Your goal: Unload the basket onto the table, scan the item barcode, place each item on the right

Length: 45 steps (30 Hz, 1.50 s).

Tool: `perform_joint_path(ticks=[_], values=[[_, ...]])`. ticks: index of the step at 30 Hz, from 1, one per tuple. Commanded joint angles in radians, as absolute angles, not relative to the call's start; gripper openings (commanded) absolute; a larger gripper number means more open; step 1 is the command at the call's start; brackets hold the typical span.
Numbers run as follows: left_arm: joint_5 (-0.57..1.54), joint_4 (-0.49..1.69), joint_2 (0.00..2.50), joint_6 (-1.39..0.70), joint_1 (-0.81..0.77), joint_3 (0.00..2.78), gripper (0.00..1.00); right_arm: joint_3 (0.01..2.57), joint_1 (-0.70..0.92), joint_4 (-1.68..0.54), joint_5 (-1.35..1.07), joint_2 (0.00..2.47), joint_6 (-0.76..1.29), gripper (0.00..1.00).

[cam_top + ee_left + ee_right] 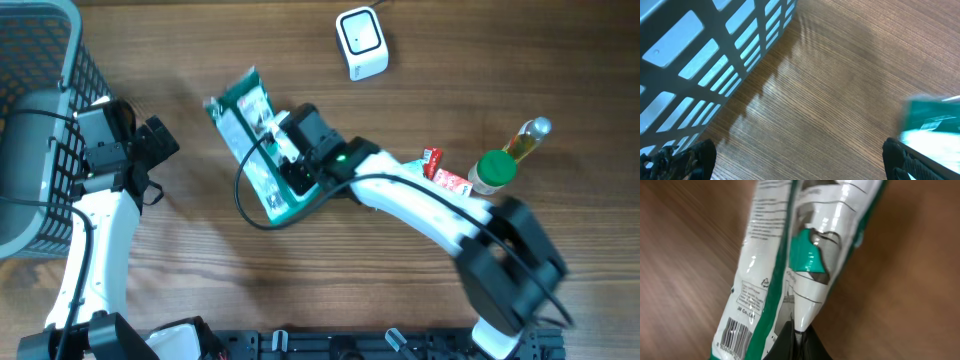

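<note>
The right hand (284, 150) is shut tight on the green and white packet (248, 135). In the right wrist view, its two dark fingers (810, 347) pinch a fold of the shiny packet (805, 255) at the bottom of the picture. A small barcode (735, 332) shows on the packet's white side, near its lower left corner.

The packet is near the middle of the wooden counter (400, 290). It sits between the grey basket (60, 60) on the left and the little bottles on the right. It is lifted a bit.

The white scanner (361, 43) sits near the far edge of the counter, well apart from the packet.

The left hand (156, 140) is wide open and holds nothing. It sits just beside the basket, apart from the packet. In its own camera, the basket's wall (715, 60) fills the top left, and a blurry bit of the packet (935, 120) peeks in at the right edge.

To the right, a jar with a green lid (493, 170) stands next to a small yellow bottle (527, 140). A little red packet (441, 175) lies just beside them.
</note>
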State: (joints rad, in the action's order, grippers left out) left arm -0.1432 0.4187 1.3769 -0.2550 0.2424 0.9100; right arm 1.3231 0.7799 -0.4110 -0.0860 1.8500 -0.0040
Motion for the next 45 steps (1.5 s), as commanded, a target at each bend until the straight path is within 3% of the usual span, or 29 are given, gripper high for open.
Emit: perform_joint_path(ticks=[1,13,19,23,27,34,37,45], values=[[-0.139,0.416,1.369,-0.243,0.244,0.920,1.00,1.362,0.781,-0.435,-0.099,1.722,-0.086,0.04],[-0.139,0.416,1.369,-0.243,0.244,0.920,1.00,1.362,0.781,-0.436,-0.070,1.693,-0.433,0.04],[-0.139,0.416,1.369,-0.243,0.244,0.920,1.00,1.361,0.781,-0.352,0.207,1.693,-0.718,0.04],[-0.139,0.416,1.369,-0.242,0.244,0.920,1.00,1.361,0.743,-0.054,0.449,1.694,-1.065,0.04],[-0.139,0.416,1.369,-0.243,0.244,0.920,1.00,1.361,0.582,0.337,0.448,1.743,-1.271,0.04],[-0.139,0.416,1.369,-0.243,0.244,0.920,1.00,1.378,0.383,0.854,0.470,2.080,-1.238,0.04],[-0.139,0.416,1.369,-0.242,0.244,0.920,1.00,1.525,0.381,0.847,0.498,2.222,-1.076,0.04],[-0.139,0.416,1.369,-0.242,0.244,0.920,1.00,1.592,0.395,0.796,0.449,2.360,-1.022,0.04]])
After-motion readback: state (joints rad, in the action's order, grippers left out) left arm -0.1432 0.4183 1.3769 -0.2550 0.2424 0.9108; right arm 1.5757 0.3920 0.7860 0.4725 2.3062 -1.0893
